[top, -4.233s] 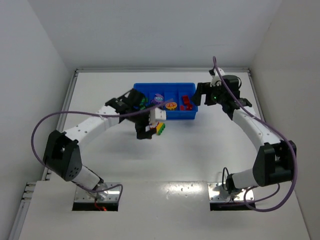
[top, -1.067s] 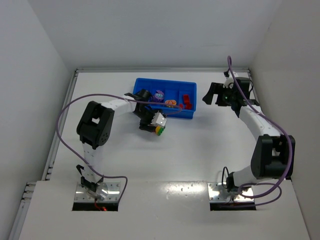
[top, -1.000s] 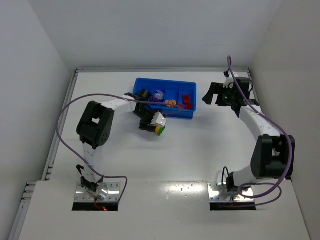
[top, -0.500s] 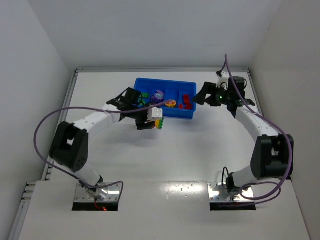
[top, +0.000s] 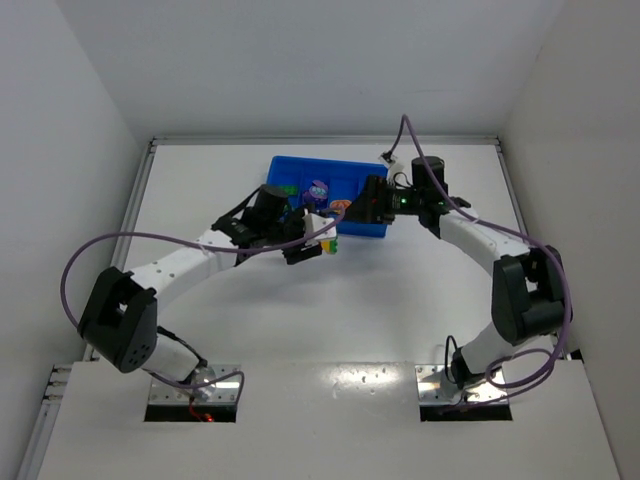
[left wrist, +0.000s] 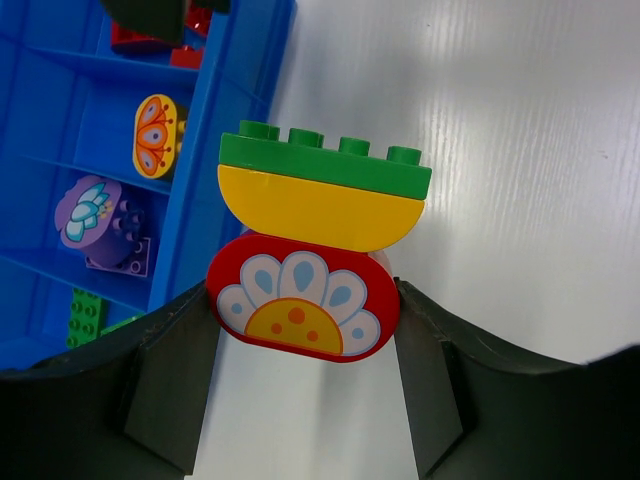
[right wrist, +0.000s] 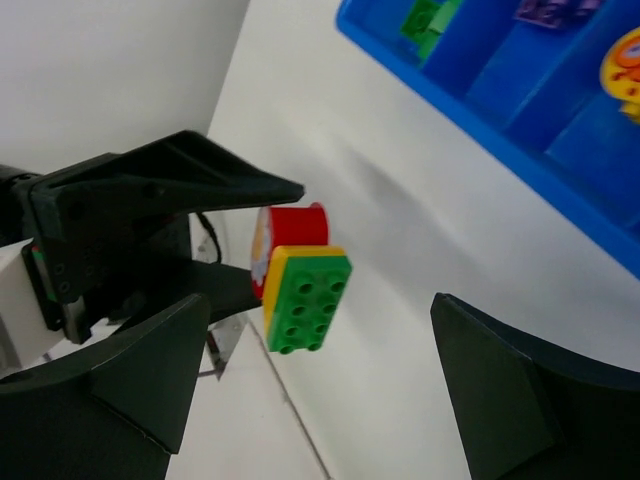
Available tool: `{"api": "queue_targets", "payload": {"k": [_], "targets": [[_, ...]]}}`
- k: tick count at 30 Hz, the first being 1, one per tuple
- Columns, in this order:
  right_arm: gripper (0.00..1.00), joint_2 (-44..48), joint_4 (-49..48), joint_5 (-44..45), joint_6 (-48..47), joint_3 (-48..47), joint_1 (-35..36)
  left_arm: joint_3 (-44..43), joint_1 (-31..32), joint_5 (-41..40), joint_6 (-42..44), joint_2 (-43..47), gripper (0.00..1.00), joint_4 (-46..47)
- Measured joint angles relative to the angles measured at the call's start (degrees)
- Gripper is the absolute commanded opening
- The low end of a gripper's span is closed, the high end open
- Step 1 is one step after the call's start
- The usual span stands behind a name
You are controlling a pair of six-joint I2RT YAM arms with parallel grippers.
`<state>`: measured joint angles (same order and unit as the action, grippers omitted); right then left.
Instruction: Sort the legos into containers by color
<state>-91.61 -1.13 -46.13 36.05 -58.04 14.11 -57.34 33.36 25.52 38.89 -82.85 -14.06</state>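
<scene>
Bricks (left wrist: 157,135) already lie in the bright blue four-compartment plastic tray (left wrist: 235,140), but our left gripper (left wrist: 303,300) clamps a stacked green-yellow-red plastic brick piece (left wrist: 322,195) just outside it, our right gripper (right wrist: 310,380) gaping nearby, so we judge this piece remains unsorted.

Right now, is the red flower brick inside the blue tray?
No, the left end effector grips the red flower brick outside the blue tray.

the top external camera looks down from high at the near side, far off, taking in the whole table (top: 400,300). the left wrist camera faces the red-yellow-green lego stack (left wrist: 318,240) at close range. the right wrist camera sees that same stack and the blue tray (right wrist: 500,135) from farther back.
</scene>
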Motion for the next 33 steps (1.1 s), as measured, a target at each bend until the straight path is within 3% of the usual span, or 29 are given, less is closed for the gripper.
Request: {"api": "queue_targets", "payload": {"k": [15,23,33], "targets": [[0.73,-0.13,-5.33,-6.78,3.52,0.37,3.65,2.56,0.35,-0.94,-0.59,4.68,0.2,4.59],[0.71,-0.44,-8.57,-9.6,5.79,0.37,3.89,3.32,0.42,-0.87,-0.68,6.14,0.2,7.13],[0.54,-2.56,-11.3,-11.65,7.76,0.39,4.52,4.07,0.42,-1.09,-2.1,6.21,0.2,9.51]]}}
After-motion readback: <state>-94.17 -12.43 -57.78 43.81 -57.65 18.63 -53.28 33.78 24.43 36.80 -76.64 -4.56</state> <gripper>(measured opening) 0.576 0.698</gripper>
